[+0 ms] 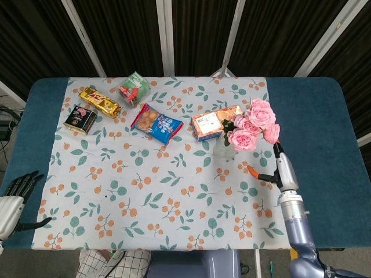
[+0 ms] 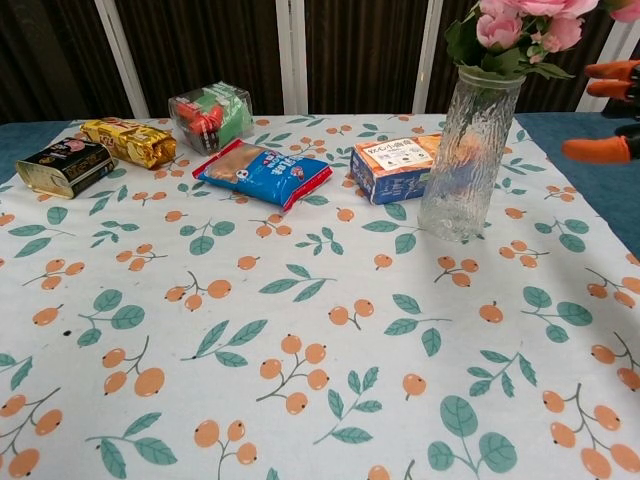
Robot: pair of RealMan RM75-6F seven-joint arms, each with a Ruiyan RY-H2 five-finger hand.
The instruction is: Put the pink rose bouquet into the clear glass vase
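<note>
Pink rose bouquet (image 2: 520, 25) stands in vase (image 2: 466, 155); right robot hand (image 2: 612, 108), cropped, spread wide, empty.

Print on snack packs (image 2: 262, 172) and box (image 2: 398, 165) too small; nothing legible.

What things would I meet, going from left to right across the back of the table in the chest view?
Black tin → gold packet → clear box with red and green contents → blue snack bag → orange and white box → glass vase with the pink roses → right hand.
</note>
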